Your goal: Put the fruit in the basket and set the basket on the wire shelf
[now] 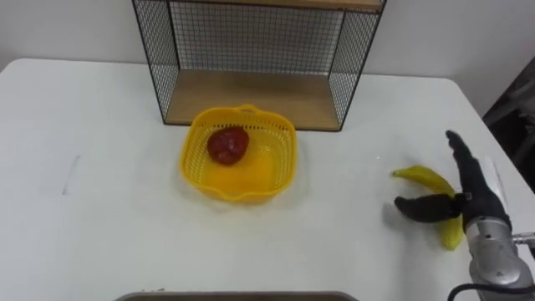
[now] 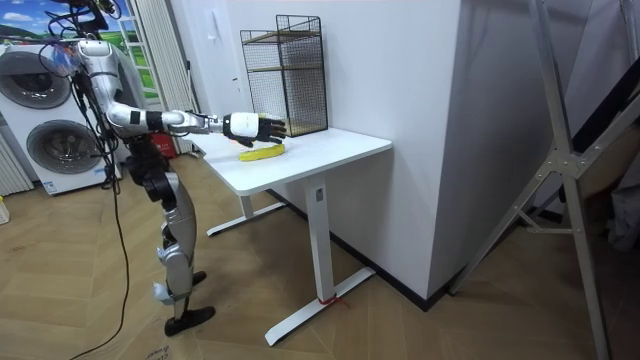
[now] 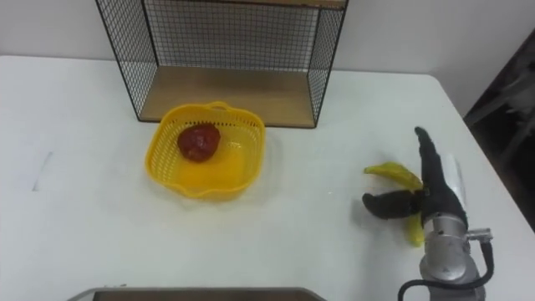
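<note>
– Two fruits are being logged. One red fruit [image 1: 227,144] is being carried in the yellow basket [image 1: 288,163], toward its rear left. The banana [image 1: 425,177] is being left on the white table [image 1: 100,217], well apart from the basket and near the table's right edge.

– How is the right hand [image 1: 470,186] being held?

– It is being held spread. The fingers are being held straight, pointing away from the robot, and the thumb is being stuck out sideways across the banana's middle. In the room view the hand is being held just above the fruit, not on it. Nothing is being pinched.

– Why spread?

– Judgement only: the opening is being offered wide so that the curved body can be taken between thumb and fingers once the hand is lowered.

– And why is the basket being stood there?

– It is being parked just in front of the wire shelf [image 1: 251,33], before its open side and wooden floor [image 1: 251,96]. By that placing, only a short lift is being asked for later.

– Stage?

– Half the loading is being counted as done. The banana is not yet grasped and the basket is not yet shelved. One risk is being noted: with the table edge so near, the banana could be nudged off by a careless closing.
</note>
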Robot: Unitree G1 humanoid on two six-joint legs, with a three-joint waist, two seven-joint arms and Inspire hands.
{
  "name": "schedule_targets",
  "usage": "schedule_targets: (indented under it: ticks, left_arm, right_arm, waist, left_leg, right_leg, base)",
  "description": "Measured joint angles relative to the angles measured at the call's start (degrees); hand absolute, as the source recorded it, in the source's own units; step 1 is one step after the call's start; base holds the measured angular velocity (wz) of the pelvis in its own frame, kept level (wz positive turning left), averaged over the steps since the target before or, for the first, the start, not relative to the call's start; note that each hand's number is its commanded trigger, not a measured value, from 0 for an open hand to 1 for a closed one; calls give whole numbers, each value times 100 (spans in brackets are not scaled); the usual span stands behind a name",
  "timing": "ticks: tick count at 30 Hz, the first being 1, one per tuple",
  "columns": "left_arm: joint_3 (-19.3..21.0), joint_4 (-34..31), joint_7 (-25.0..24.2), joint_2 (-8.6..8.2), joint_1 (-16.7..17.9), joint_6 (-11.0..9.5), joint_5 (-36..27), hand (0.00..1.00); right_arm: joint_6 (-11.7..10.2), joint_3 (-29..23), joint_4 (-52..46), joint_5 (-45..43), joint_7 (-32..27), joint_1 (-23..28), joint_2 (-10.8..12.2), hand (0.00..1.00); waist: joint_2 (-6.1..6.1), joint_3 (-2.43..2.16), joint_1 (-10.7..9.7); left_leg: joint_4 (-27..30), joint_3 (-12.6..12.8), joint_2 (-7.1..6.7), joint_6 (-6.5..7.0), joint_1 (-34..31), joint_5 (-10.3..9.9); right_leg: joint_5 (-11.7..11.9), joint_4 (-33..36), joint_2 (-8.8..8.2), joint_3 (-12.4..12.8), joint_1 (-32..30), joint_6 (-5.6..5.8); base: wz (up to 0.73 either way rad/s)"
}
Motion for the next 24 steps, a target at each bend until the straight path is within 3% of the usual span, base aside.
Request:
schedule_targets:
  ticks: [9,10,11,17,24]
  left_arm:
    - [123,30,21,22,9,239,207,0]
    - [122,31,21,22,15,245,207,0]
    - [123,32,21,22,27,255,207,0]
    - [151,-1,118,21,31,353,215,0]
    - [144,-5,314,18,57,443,215,0]
  right_arm:
    - [-275,-61,980,-46,288,-219,0,0]
    - [-286,-61,1008,-46,286,-225,0,40]
    - [-330,-81,1095,-47,283,-243,0,100]
    - [-384,-218,1199,-126,156,-253,4,100]
    - [-380,-238,1214,-463,-168,-231,-91,100]
  waist:
    - [-71,-2,10]
    - [-78,0,11]
    - [-83,-1,10]
    - [-62,-15,17]
    - [4,-69,27]
  left_leg:
    - [72,-168,-11,3,49,-5]
    - [82,-179,-11,4,43,-5]
    - [93,-201,-12,5,33,-4]
    - [100,-264,-25,6,38,-4]
    - [98,-264,-26,6,55,-3]
  right_leg:
    - [0,-57,-1,-96,153,2]
    - [2,-52,-1,-105,154,2]
    - [12,-51,0,-125,158,0]
    - [41,-130,6,-172,258,11]
    - [42,-128,13,-212,289,9]
  base:
    - [6]
    - [7]
    - [9]
    - [6]
    - [2]
